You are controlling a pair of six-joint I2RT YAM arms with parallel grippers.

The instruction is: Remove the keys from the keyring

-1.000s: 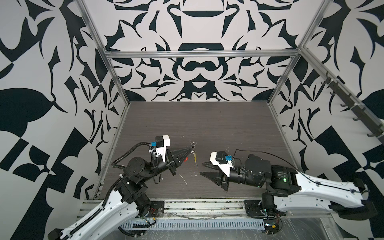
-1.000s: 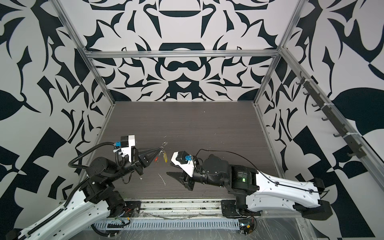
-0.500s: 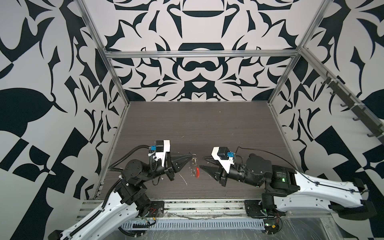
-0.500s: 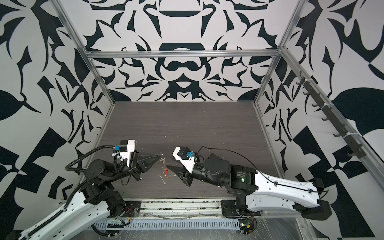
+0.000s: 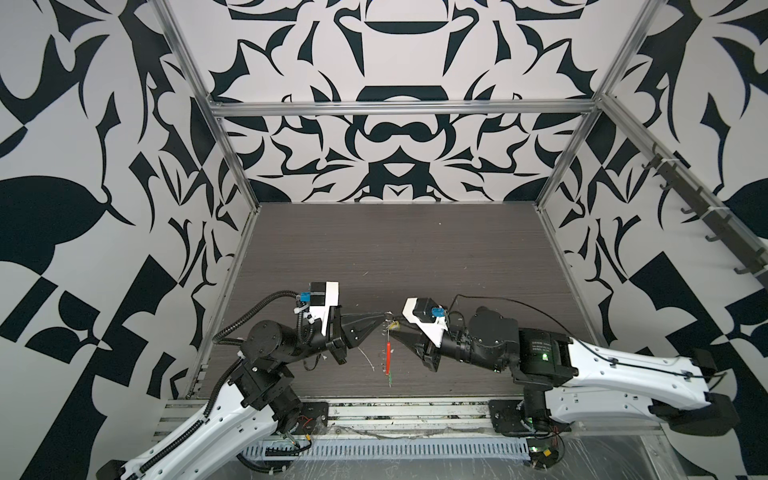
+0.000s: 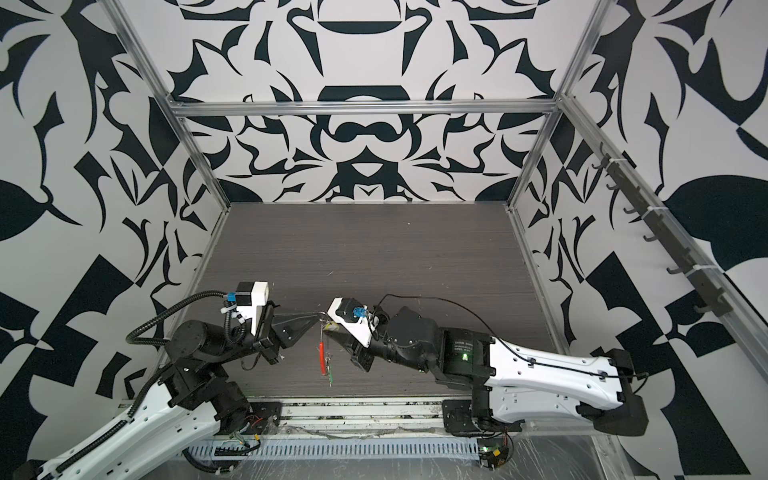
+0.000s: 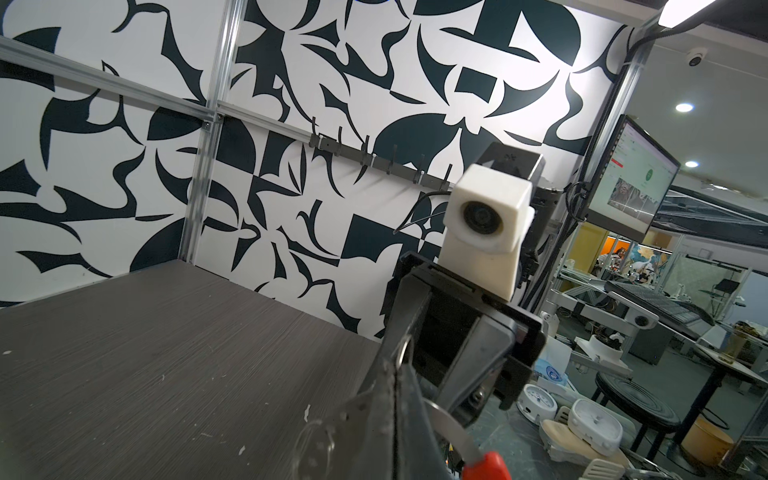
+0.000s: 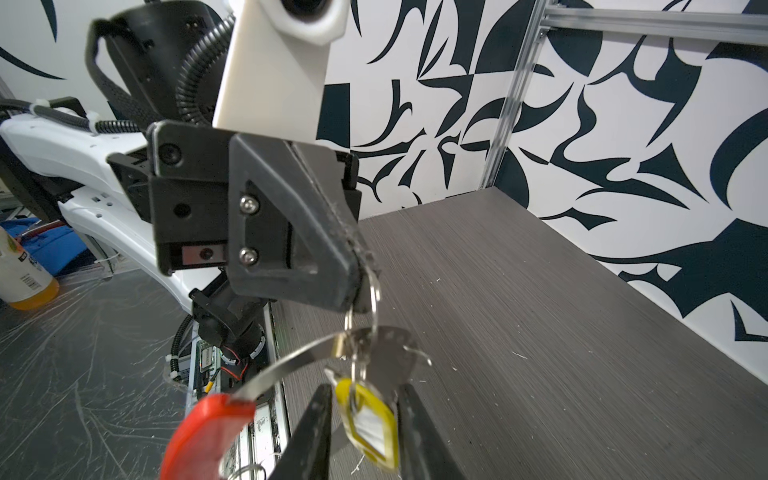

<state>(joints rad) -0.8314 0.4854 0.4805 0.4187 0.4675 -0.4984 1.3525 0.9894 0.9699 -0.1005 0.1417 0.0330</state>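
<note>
The keyring, a thin silver hoop with a red sleeve, hangs above the table's front middle. My left gripper is shut on its top, where a small silver loop shows at the gripper's tip. The yellow key dangles from the hoop between the black fingers of my right gripper, which are closing around it. In both top views the green key hangs lowest, below the red sleeve. The right gripper meets the left gripper tip to tip.
The dark wood-grain table carries small white flecks and a thin pale curved strip under the left gripper. Patterned walls with aluminium posts close in three sides. A hook rail runs along the right wall.
The left gripper carried the keyring toward the front. The right gripper moved in to meet it, and its jaws narrowed round the yellow key.
</note>
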